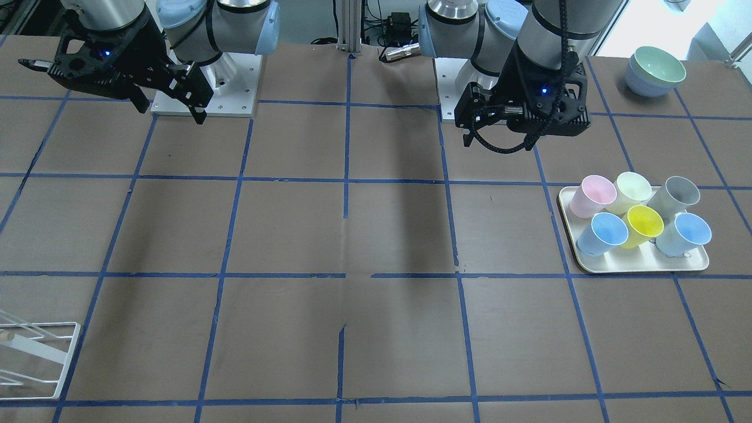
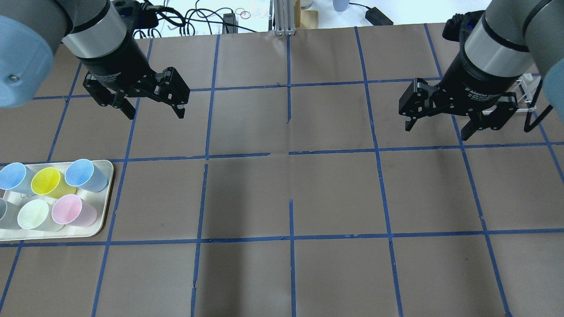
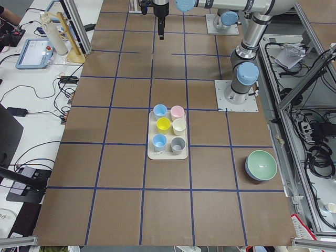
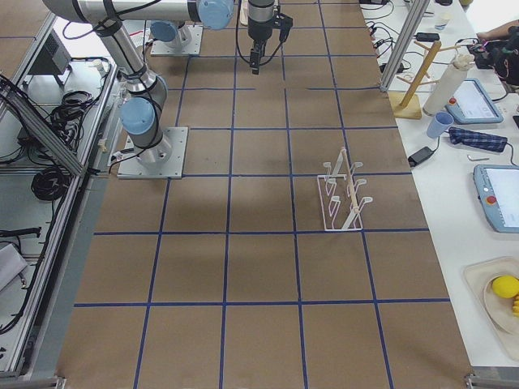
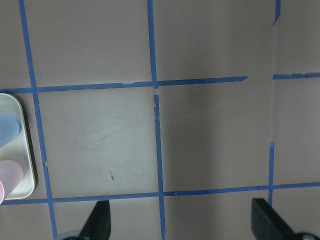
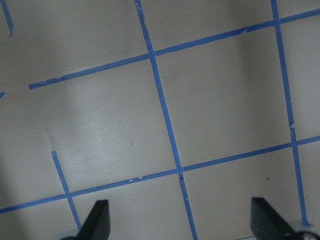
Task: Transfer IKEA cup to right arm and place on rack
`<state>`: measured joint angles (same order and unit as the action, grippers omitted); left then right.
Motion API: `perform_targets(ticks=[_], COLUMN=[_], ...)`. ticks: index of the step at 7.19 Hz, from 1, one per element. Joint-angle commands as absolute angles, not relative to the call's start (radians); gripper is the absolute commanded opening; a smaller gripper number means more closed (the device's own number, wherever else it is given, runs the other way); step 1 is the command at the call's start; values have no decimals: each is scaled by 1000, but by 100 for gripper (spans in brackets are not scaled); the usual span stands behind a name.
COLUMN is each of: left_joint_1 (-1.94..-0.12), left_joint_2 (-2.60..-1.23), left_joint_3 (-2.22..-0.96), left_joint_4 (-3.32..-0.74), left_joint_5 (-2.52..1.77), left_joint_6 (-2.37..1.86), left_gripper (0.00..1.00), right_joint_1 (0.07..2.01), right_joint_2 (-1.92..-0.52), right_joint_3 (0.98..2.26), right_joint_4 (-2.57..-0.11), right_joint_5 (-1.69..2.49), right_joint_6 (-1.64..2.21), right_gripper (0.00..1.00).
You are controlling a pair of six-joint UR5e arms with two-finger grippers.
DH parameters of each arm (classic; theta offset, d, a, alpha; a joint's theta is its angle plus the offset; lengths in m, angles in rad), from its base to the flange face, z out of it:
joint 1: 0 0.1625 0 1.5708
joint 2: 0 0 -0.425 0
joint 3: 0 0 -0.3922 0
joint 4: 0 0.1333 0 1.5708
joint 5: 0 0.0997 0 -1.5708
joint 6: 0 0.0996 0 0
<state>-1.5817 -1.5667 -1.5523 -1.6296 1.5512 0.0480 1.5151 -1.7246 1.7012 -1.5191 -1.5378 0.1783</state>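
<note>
both: raised, pointing down
left gripper [image 2: 156, 115]: jaws wide apart, holding nothing
right gripper [image 2: 437, 132]: jaws wide apart, holding nothing
ikea cup [image 2: 84, 174]: far from jaws

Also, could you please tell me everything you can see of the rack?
The rack is thin white wire, probably coated metal: a flat rectangular base frame with several slanted prongs rising from it, their tips rounded. It stands upright on the brown table, on the robot's right side, towards the operators' edge. It holds no cup, and nothing but the table touches it. The front-facing view shows only one corner of it, cut off by the picture's edge.
</note>
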Motion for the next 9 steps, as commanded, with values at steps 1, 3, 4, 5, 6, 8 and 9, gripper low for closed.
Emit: perform_targets(ticks=[1,3,4,5,6,8,9], left_joint_1=[-1472,-1358,-1300,-1225,-1163,-1048,-999], left_joint_2=[-1566,-1581,-1604,-1630,-1655,-1695,-1715], left_joint_3=[-1565,-1566,-1568,-1569,-1586,-1684,-1721], left_joint_4=[-1631,-1626,-1617,-1612,-1556,-1374,-1308], left_joint_5=[1552,1552,1554,1554,1554,1552,1552], left_joint_6=[221,479,646,792,937,1175,1245], left_gripper=[100,100,100,100,100,100,100], right_joint_1=[1516,1516,1516,1514,1516,1509,1511], right_joint_2=[-1726,-1721,-1721,-1723,-1721,-1721,-1723], right_joint_3=[1701,1703,1704,1709,1718,1717,1717], right_joint_4=[-1517,-1519,-1517,-1519,-1519,-1522,-1523], right_joint_5=[-1542,-1551,-1552,-1552,-1552,-1545,-1540], right_joint_6=[179,186,186,183,180,184,181], right_gripper=[100,100,100,100,100,100,100])
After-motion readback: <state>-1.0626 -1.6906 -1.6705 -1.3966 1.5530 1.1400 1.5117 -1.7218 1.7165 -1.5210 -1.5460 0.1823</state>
